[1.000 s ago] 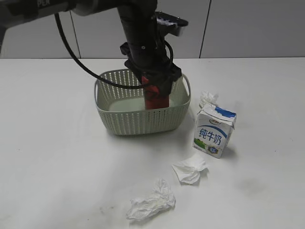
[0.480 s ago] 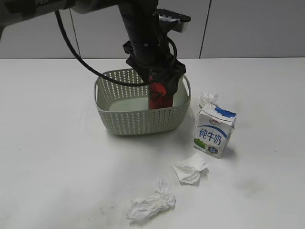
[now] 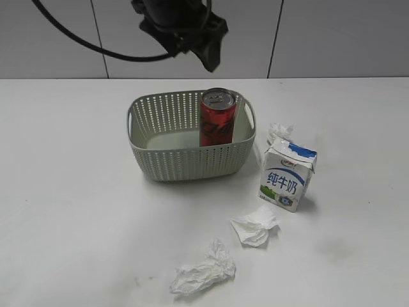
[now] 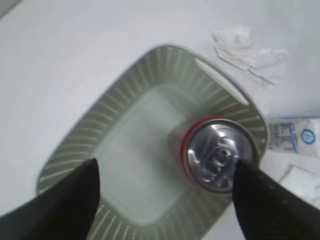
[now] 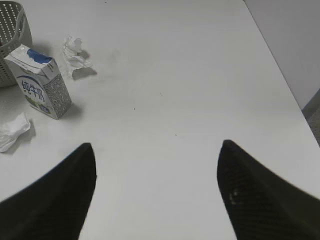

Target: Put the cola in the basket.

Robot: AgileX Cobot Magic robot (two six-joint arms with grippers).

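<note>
Standing upright in the basket (image 3: 192, 153), directly below the wide-open, empty left pincer (image 4: 165, 200), the cola (image 3: 217, 125) looks rigid and slick; grip mid-body.

The left gripper (image 4: 165, 200) hung high with its jaws spread wide, holding nothing, pointing down at a slant; the right gripper (image 5: 155, 195) hovered apart, its jaws likewise wide and empty

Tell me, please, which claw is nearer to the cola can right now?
The left claw: it hangs open directly above the can standing in the basket. The right claw is open over bare table beyond the milk carton.
</note>
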